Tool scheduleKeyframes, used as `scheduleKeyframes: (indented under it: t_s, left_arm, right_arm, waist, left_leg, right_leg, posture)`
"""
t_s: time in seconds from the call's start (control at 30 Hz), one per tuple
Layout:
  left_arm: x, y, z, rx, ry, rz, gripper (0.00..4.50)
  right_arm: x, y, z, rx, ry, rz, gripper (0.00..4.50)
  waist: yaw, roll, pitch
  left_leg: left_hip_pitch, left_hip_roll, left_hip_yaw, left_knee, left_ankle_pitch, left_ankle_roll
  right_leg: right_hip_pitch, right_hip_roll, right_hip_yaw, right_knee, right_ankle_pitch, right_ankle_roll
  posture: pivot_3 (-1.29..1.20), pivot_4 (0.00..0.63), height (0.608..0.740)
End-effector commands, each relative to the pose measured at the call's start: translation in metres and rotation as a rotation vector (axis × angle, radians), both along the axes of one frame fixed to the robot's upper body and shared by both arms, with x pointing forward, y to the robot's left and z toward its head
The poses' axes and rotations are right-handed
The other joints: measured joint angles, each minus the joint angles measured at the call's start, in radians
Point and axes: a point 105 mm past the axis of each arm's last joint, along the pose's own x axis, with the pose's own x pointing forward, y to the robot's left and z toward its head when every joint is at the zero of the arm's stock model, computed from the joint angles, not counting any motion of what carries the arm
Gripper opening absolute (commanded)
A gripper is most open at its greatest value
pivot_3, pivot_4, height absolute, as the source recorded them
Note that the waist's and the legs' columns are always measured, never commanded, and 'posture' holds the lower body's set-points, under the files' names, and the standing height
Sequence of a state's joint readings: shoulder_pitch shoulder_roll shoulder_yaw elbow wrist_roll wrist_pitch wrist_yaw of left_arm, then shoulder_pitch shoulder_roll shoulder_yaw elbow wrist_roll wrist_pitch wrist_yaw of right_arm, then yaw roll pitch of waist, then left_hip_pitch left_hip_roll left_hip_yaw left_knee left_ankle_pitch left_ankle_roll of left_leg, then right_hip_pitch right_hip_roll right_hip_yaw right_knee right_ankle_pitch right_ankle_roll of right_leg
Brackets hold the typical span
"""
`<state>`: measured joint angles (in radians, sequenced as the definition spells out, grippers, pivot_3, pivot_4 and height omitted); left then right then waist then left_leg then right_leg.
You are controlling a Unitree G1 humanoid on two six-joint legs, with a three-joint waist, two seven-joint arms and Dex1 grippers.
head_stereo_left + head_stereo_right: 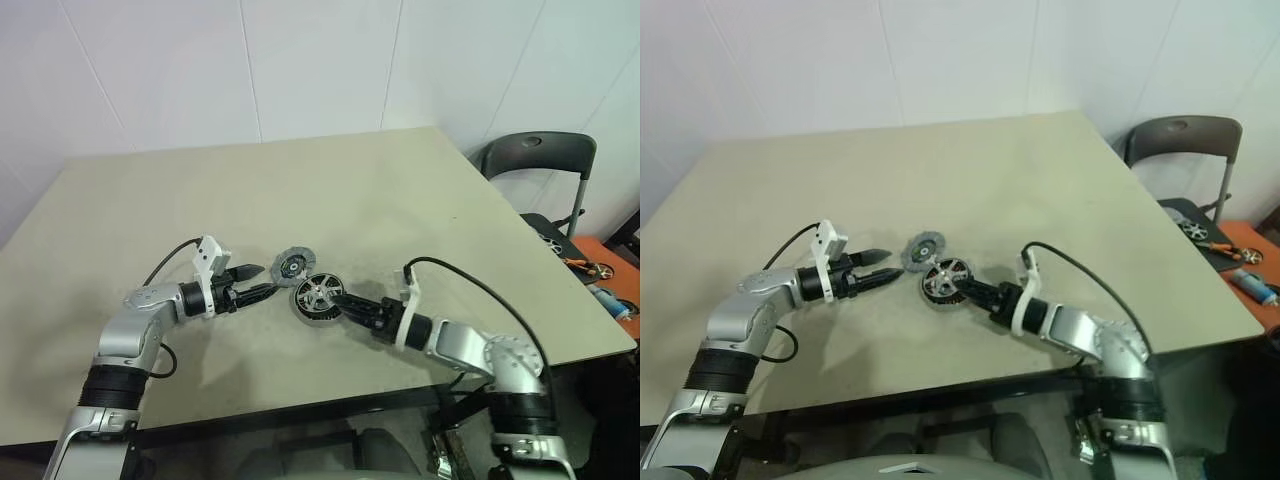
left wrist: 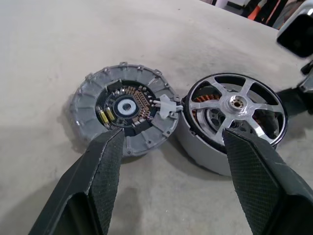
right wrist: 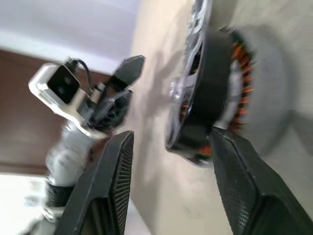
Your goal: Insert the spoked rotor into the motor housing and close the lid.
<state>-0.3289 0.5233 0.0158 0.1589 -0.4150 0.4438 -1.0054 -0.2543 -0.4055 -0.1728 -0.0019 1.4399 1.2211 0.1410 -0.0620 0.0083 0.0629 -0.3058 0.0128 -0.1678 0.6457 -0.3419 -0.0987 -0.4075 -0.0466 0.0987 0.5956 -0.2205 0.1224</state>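
Left gripper (image 1: 257, 281): fingers spread wide with nothing between them, hovering just off the table (image 1: 400, 190) and aimed at the two round parts; in its own wrist view one pad (image 2: 105, 171) sits below the lid and the other (image 2: 257, 171) below the housing.
Lid (image 1: 291, 266): grey ribbed disc lying flat, dark centre and small circuit parts facing up, touching or all but touching the housing's side; not yet on.
Spoked rotor (image 2: 235, 104): not yet seated in the housing's mouth, bright spokes standing above the rim, copper windings showing through the gaps.
Motor housing (image 1: 317, 294): upright on the table, just right of the lid, some way back from the front edge.
Right gripper (image 1: 337, 298): jaws partly apart at the housing's right side; the right wrist view shows the fingers (image 3: 110, 186) astride the part with daylight around them, so I judge it grips nothing.
Step in hand: probably still inserting the rotor, insertion not yet done.
Doing it well: seat the rotor first, then pinch the lid by its ribbed rim, lift it clear before moving across, keep it level, centre it over the hub, and let the right gripper steady the housing so it does not slide.
Risk: the small connector tab (image 2: 165, 106) between lid and housing may snag.
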Motion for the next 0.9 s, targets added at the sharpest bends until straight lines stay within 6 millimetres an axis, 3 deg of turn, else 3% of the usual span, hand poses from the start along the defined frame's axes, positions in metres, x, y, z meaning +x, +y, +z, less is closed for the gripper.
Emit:
scheduleKeyframes:
  t_s: [0.03, 0.2, 0.33, 0.47, 0.6, 0.73, 0.9]
  left_arm:
    - [0.005, -0.003, 0.015, 0.000, -0.061, -0.016, 3.40]
    - [0.007, -0.004, 0.015, -0.005, -0.062, -0.018, 3.40]
    - [0.008, -0.006, 0.015, -0.012, -0.062, -0.020, 3.40]
    - [0.011, -0.007, 0.017, -0.020, -0.074, -0.012, 3.40]
    - [0.012, -0.006, 0.024, -0.030, -0.095, -0.018, 3.40]
    - [0.015, -0.003, 0.028, -0.033, -0.105, -0.015, 3.40]
    - [0.020, 0.002, 0.029, -0.031, -0.117, 0.003, 3.40]
  right_arm:
    - [-0.003, -0.014, 0.033, -0.065, -0.161, 0.077, 2.55]
    - [-0.006, -0.033, 0.029, -0.213, -0.195, 0.112, 2.55]
    - [0.014, -0.031, 0.028, -0.345, -0.299, 0.047, 2.55]
    - [0.040, -0.021, 0.019, -0.712, -0.588, -0.041, 2.55]
    - [0.020, 0.010, 0.038, -0.633, -0.801, 0.096, 1.58]
    - [0.017, 0.008, 0.045, -0.586, -0.770, 0.142, 0.26]
    - [0.021, -0.022, 0.061, -0.465, -0.642, 0.101, 0.26]
  waist:
    - [0.000, 0.000, 0.000]
    - [-0.002, -0.001, 0.000]
    - [-0.004, -0.001, 0.000]
    - [-0.006, -0.001, 0.000]
    - [0.002, -0.001, 0.000]
    - [0.009, -0.001, 0.000]
    - [0.022, -0.002, 0.000]
  left_leg:
    - [0.000, 0.000, 0.000, 0.000, 0.000, 0.000]
    - [0.000, 0.000, 0.000, -0.001, -0.001, 0.002]
    - [0.000, 0.000, 0.001, 0.001, -0.001, 0.002]
    - [0.001, 0.000, 0.001, 0.000, -0.001, 0.002]
    - [-0.001, 0.000, 0.001, 0.000, -0.001, 0.001]
    - [-0.001, 0.000, 0.001, 0.000, -0.001, 0.001]
    - [0.001, 0.000, 0.001, 0.000, -0.001, 0.001]
  right_leg:
    - [0.000, 0.000, 0.000, 0.000, 0.000, 0.000]
    - [0.000, 0.001, 0.000, 0.000, -0.002, -0.001]
    - [0.000, 0.001, 0.000, 0.000, -0.002, -0.001]
    - [0.000, 0.001, 0.000, 0.001, -0.002, -0.001]
    - [-0.001, 0.000, 0.000, 0.000, 0.000, 0.002]
    - [-0.001, 0.000, 0.000, -0.001, 0.002, 0.000]
    - [0.000, 0.000, 0.000, 0.000, 0.000, -0.003]
  posture:
    - [0.00, 0.000, 0.740]
    - [0.00, 0.000, 0.740]
    - [0.00, 0.000, 0.740]
    - [0.00, 0.000, 0.740]
    - [0.00, 0.000, 0.740]
    - [0.00, 0.000, 0.740]
    - [0.00, 0.000, 0.740]
